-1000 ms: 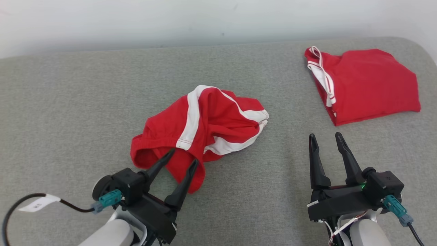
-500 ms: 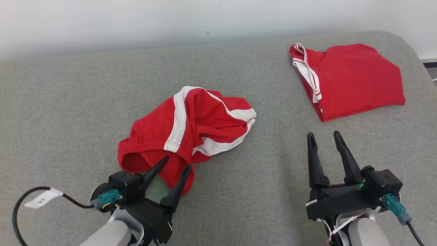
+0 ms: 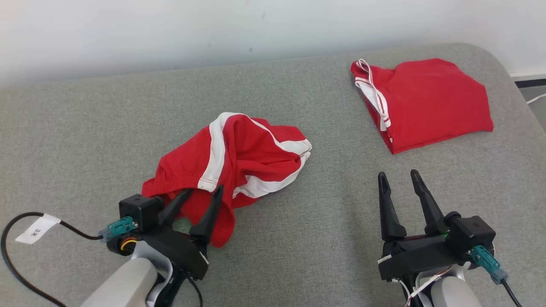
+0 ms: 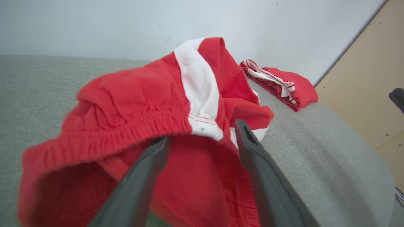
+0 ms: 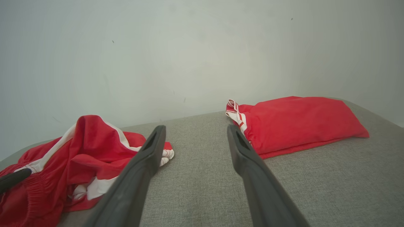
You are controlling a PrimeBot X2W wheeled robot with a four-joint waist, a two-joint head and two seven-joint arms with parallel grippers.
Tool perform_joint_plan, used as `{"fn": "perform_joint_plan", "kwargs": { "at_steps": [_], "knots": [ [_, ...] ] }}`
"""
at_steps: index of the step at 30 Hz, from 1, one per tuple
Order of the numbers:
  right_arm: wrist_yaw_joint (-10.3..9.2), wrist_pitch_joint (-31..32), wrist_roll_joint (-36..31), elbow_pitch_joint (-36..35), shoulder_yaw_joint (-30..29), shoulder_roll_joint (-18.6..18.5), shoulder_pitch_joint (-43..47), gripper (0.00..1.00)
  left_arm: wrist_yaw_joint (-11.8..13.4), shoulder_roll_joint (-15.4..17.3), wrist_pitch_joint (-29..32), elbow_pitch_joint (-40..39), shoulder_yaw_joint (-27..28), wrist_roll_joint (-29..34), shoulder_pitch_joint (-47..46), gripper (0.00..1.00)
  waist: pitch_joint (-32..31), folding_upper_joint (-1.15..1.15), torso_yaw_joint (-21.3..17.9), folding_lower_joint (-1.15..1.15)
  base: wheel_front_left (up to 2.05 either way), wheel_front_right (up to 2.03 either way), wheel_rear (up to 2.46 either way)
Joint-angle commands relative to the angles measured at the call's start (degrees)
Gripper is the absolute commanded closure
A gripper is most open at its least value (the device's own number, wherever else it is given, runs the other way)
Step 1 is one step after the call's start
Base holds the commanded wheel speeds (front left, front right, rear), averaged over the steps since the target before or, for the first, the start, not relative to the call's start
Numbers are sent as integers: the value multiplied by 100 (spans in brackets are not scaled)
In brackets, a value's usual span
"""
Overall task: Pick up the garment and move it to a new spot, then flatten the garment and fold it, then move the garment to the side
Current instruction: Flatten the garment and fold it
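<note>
Left gripper (image 3: 204, 189), jaws spread wide, sits at the near waistband edge of the crumpled garment (image 3: 251, 153).

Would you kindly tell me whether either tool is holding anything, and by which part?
Nothing is held. The left tool is open, its fingers at the waistband of the shorts; the right tool is open and empty.

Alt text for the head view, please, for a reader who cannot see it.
A crumpled red garment with white stripes lies on a grey padded top; the open left gripper has its fingertips at the garment's near edge. The open right gripper is at lower right, clear of cloth, with a folded red garment beyond it.
</note>
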Motion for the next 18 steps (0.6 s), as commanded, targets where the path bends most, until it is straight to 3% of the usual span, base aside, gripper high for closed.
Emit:
{"fn": "perform_joint_plan", "kwargs": {
  "at_steps": [1,3,4,5,6,7,18],
  "knots": [
    [-2,-23,10,8,17,-2,15,0,-61,-99,-23,102,42,-69,-42,0,-28,-1,-16,0,0,0,0],
    [-2,-23,13,13,25,-1,18,0,-66,-117,-28,211,85,-36,-102,0,-48,-1,-26,0,0,0,0],
    [-2,-23,12,14,29,-1,26,0,-78,-142,-31,261,105,-8,-113,40,-59,-1,-27,0,0,0,0],
    [-2,-23,14,14,26,-1,37,0,-101,-175,-33,290,112,15,-102,61,-68,-1,-26,0,0,0,0],
    [-2,-23,16,16,21,-1,48,0,-121,-185,-33,328,97,56,-100,95,-77,-1,-23,0,0,0,0],
    [-2,-23,19,19,13,-2,59,0,-135,-192,-35,354,104,72,-103,100,-83,-1,-17,0,0,0,0],
    [-2,-23,17,30,-125,-1,192,0,-230,-120,-35,244,205,272,63,100,-228,-1,353,0,0,0,0]
  ]
}}
